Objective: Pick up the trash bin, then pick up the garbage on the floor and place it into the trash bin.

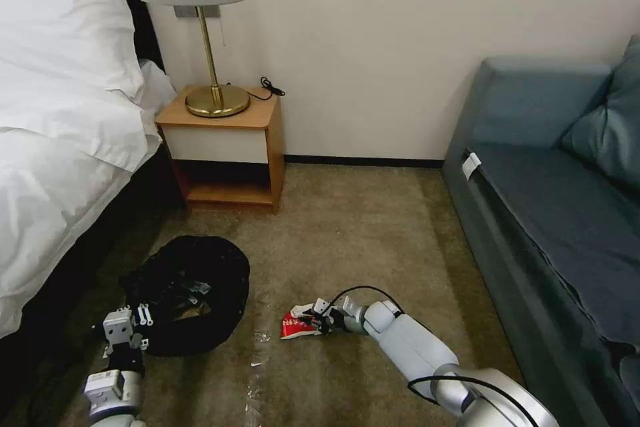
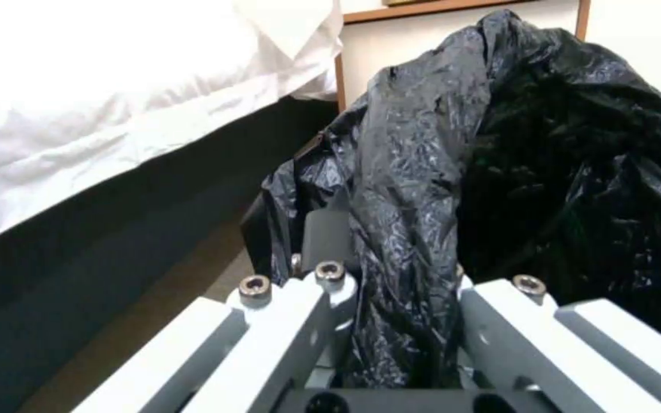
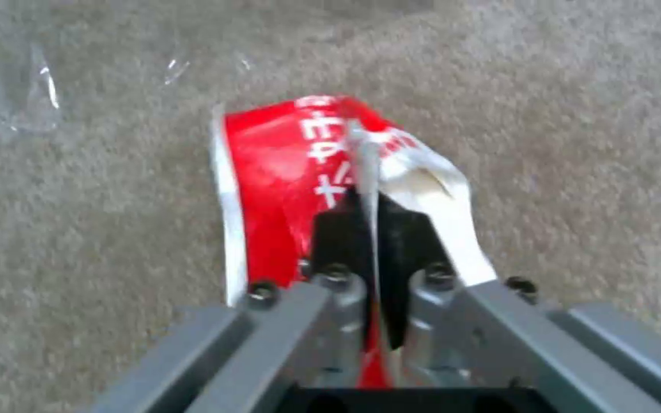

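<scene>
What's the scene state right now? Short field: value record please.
left gripper: shut on the liner of the trash bin, beside the bed
right gripper: shut on the red-and-white packet, low over the carpet
inside the bin: some litter shows, kind unclear
room: nightstand with lamp ahead, sofa on the right

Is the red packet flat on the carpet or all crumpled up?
Crumpled. The red-and-white packet is folded into a ridge where the right gripper pinches it shut, one end still on the carpet.
</scene>
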